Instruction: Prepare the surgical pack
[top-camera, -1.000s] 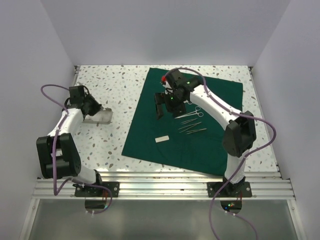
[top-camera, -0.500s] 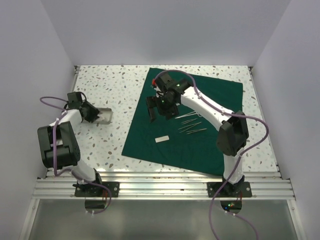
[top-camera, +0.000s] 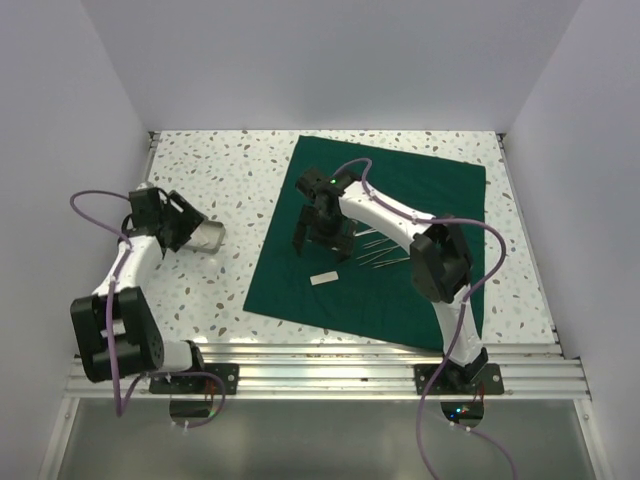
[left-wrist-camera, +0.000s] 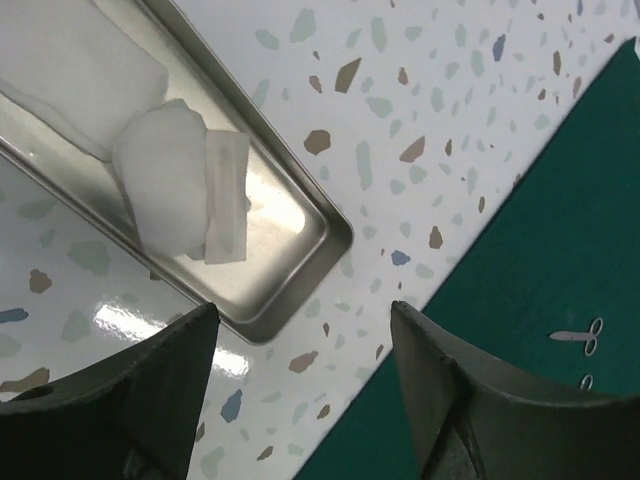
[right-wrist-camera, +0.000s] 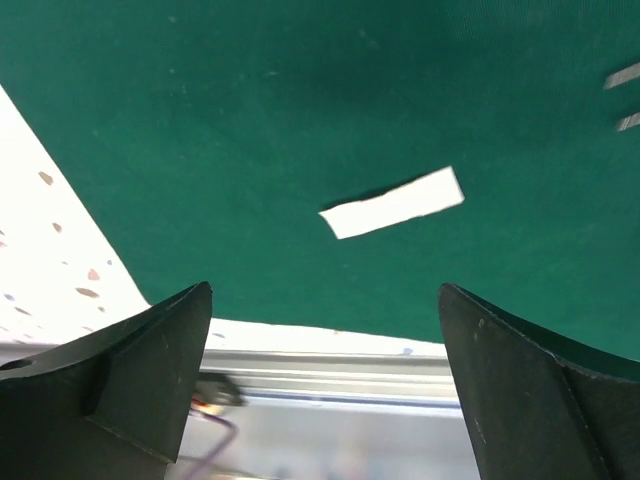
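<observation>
The dark green drape (top-camera: 420, 200) lies spread flat on the table's right half. On it are steel scissors and forceps (top-camera: 385, 252) and a white gauze strip (top-camera: 324, 278). My right gripper (top-camera: 322, 238) hovers open just above that strip (right-wrist-camera: 393, 203), nothing between its fingers (right-wrist-camera: 322, 290). Left of the drape stands the small shiny metal tray (top-camera: 207, 236), holding white gauze pieces (left-wrist-camera: 180, 190). My left gripper (top-camera: 180, 224) is open and empty (left-wrist-camera: 302, 308) over the tray's corner (left-wrist-camera: 325, 235). The left wrist view also catches the drape (left-wrist-camera: 540, 260) and the scissors (left-wrist-camera: 578, 337).
White walls close the speckled table (top-camera: 230, 170) in on three sides. An aluminium rail (top-camera: 320, 365) with both arm bases runs along the near edge, visible past the drape's edge in the right wrist view (right-wrist-camera: 330, 375).
My left gripper has gone from shut to open and drawn back a little from the tray. The right arm has swung left and nearer, coming over the gauze strip.
</observation>
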